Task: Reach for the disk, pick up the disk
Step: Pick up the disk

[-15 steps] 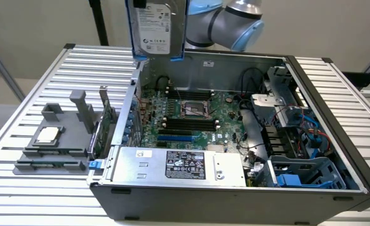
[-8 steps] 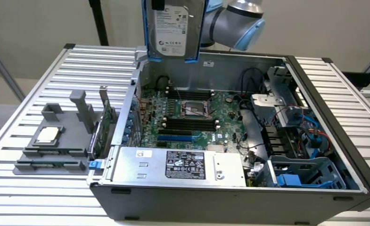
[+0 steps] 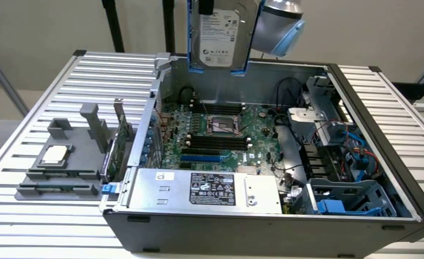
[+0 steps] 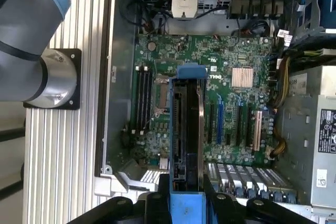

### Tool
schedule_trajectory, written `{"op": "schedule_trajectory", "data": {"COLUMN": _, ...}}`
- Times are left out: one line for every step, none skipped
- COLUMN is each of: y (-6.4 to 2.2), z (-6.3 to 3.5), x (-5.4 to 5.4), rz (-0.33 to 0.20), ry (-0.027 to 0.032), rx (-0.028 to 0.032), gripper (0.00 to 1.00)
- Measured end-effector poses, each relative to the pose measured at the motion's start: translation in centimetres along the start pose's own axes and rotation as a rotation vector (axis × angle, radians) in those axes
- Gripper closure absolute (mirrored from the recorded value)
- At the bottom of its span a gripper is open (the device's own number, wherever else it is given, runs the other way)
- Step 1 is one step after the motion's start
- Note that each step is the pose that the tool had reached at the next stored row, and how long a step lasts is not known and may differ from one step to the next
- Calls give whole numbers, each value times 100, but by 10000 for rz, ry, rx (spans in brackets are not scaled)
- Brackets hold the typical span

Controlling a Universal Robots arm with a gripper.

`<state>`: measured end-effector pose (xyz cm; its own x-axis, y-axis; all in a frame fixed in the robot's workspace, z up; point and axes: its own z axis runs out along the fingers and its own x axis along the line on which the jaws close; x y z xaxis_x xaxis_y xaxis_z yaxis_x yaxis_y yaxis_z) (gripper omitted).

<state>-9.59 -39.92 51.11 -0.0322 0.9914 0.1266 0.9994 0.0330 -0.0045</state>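
The disk (image 3: 222, 35) hangs upright high above the back wall of the open computer case, its white label facing the exterior camera and its blue carrier frame along both sides. In the wrist view the disk (image 4: 186, 129) appears edge-on, a dark slab with a blue tab at its far end, over the motherboard. My gripper (image 4: 186, 192) is shut on the disk's near end, a black finger pressing on each side of the blue frame. A grey and blue arm joint (image 3: 280, 24) shows just beside the disk in the exterior view.
The open computer case (image 3: 269, 226) lies on a slatted metal table (image 3: 103, 75). Inside are the green motherboard (image 3: 219, 135), a silver power supply box (image 3: 204, 189) with a black label, and drive bays (image 3: 349, 197). A grey fixture holding a small chip (image 3: 55, 155) sits at the exterior view's left.
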Motion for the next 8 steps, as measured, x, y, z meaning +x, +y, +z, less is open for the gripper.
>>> {"op": "schedule_trajectory", "data": {"y": 46, "z": -1, "x": -9, "rz": 0, "ry": 3, "rx": 0, "gripper": 67}}
{"op": "schedule_trajectory", "data": {"y": 92, "z": -1, "x": -18, "rz": 0, "ry": 7, "rx": -1, "gripper": 67}}
{"op": "schedule_trajectory", "data": {"y": 138, "z": -2, "x": -27, "rz": 1, "ry": 10, "rx": -1, "gripper": 67}}
{"op": "schedule_trajectory", "data": {"y": 182, "z": -2, "x": -35, "rz": 0, "ry": 13, "rx": -1, "gripper": 67}}
{"op": "schedule_trajectory", "data": {"y": 227, "z": -2, "x": -44, "rz": 0, "ry": 15, "rx": -1, "gripper": 67}}
{"op": "schedule_trajectory", "data": {"y": 272, "z": -3, "x": -53, "rz": -1, "ry": 18, "rx": -1, "gripper": 67}}
{"op": "schedule_trajectory", "data": {"y": 317, "z": -3, "x": -61, "rz": 0, "ry": 19, "rx": -1, "gripper": 67}}
{"op": "schedule_trajectory", "data": {"y": 362, "z": -3, "x": -71, "rz": 0, "ry": 20, "rx": -1, "gripper": 67}}
